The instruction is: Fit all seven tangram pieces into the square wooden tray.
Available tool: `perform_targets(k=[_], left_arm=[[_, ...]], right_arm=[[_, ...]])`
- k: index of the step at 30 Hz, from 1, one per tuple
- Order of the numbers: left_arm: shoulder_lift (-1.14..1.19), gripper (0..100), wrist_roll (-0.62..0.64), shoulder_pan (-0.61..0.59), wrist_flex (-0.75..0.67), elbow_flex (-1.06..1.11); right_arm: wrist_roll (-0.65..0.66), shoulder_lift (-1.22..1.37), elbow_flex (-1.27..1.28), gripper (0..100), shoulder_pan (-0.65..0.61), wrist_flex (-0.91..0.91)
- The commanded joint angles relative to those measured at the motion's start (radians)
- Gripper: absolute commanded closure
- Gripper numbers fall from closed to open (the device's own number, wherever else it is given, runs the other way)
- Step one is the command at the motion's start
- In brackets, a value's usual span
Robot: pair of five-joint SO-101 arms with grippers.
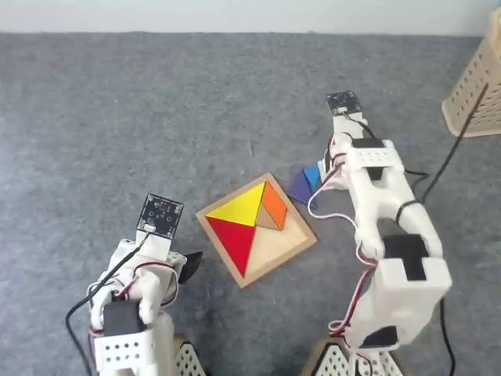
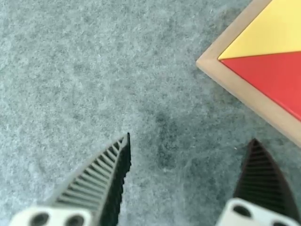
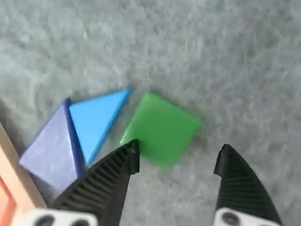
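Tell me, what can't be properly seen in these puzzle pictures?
Green piece: in the high view the right arm covers it.
Purple piece: right wrist view, partly behind a finger of the right pincer.
Tray: left wrist view, cut off by the picture's edge.
Tan triangle beside the orange piece: high view, too small to tell piece from bare wood.

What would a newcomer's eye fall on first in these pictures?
The square wooden tray in the middle of the grey table, with a yellow triangle, a red triangle and an orange piece already in it. Then the green square on the table outside the tray, beside a blue triangle and a purple piece, with the right hand open close to it.
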Motion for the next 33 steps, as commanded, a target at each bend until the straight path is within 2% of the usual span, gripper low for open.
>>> perform_targets(k=[1,8,13,22,27,30,33], left_arm=[[-0.014,65,-0.005,0.005,0.0,-0.005],[-0.014,65,-0.005,0.005,0.0,-0.005],[-0.014,65,-0.005,0.005,0.0,-0.005],[-0.014,65,-0.005,0.005,0.0,-0.005],[-0.014,65,-0.005,0.005,0.0,-0.005],[-0.014,65,-0.005,0.005,0.0,-0.005],[-0.014,65,-0.005,0.005,0.0,-0.005]], right_arm=[[-0.012,0.001,-0.081,72.9,-0.004,-0.01],[-0.021,-0.015,-0.089,72.8,-0.021,0.004],[-0.126,-0.061,-0.091,73.1,-0.051,-0.005],[-0.15,0.082,-0.132,73.1,-0.07,-0.082],[-0.265,0.125,-0.17,73.1,-0.07,-0.051],[-0.288,0.13,-0.173,73.4,-0.058,-0.012],[-0.288,0.127,-0.173,80.5,-0.053,0.039]])
